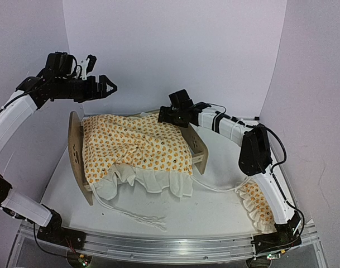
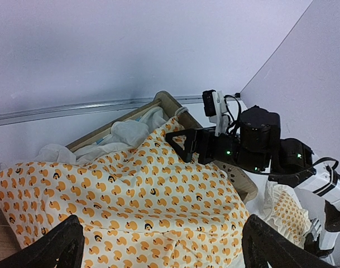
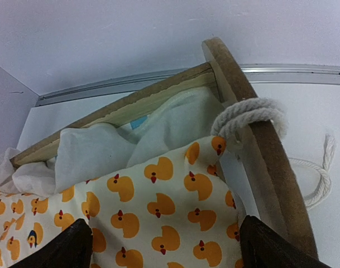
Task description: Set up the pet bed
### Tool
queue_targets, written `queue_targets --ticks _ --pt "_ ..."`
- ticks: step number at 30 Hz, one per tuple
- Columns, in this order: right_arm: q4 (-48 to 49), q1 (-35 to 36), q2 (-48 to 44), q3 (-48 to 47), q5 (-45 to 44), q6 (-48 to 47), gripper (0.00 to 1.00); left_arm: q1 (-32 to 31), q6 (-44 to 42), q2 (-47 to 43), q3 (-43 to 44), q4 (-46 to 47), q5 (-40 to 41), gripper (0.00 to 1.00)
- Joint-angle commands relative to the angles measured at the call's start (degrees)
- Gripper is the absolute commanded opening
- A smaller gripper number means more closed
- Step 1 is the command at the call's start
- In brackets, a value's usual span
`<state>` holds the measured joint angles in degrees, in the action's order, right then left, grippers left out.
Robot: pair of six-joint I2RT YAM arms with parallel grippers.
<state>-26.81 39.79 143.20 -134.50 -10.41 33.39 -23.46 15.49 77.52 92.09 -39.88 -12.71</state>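
From above, the pet bed (image 1: 75,146) sat mid-tabletop, its long axis running left to right between the two end boards, with the duck-print quilt (image 1: 137,148) heaped over it and spilling toward the near edge of the tabletop (image 1: 214,207). The left hand (image 1: 109,87) hung high over the bed's far-left corner, empty, while the right hand (image 1: 162,116) sat low at the far-right corner – plainly the nearer of the two. A ruffled pillow (image 1: 258,209) lay by the right edge. In the left wrist view, the left hand (image 2: 161,247) gaped wide with the quilt (image 2: 130,195) well below it. In the right wrist view, the right hand (image 3: 170,247) was spread wide too, gripping nothing, the quilt (image 3: 158,201) just under it, bunched short of the far rail – a rope (image 3: 249,114) looped the end board (image 3: 259,139) alongside.
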Motion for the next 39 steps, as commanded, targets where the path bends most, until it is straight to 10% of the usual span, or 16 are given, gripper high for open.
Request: queue_targets --ticks 1,6,15,33,35,39 --pt "0.7 -0.4 2.7 -4.9 -3.5 1.5 0.93 0.1 0.6 -2.0 -1.1 3.2 0.9 0.99" --pt "4.0 -0.9 5.8 -6.0 -1.5 0.1 0.89 0.1 0.5 -2.0 -1.6 3.4 0.8 0.99" --pt "19.3 -1.0 8.1 -9.7 1.7 -11.7 0.0 0.1 0.0 -2.1 -1.6 3.4 1.7 0.99" --pt "36.2 -4.3 9.7 -12.7 9.5 -32.6 0.01 0.1 0.9 -2.9 -3.3 3.3 2.5 0.99" --pt "34.9 -4.3 10.1 -14.2 10.0 -35.3 0.14 0.1 1.5 -3.4 -3.8 3.3 2.0 0.99" --pt "29.5 -4.3 2.6 -8.6 8.3 -35.5 0.81 0.0 2.8 -5.1 -5.5 3.2 0.0 0.99"
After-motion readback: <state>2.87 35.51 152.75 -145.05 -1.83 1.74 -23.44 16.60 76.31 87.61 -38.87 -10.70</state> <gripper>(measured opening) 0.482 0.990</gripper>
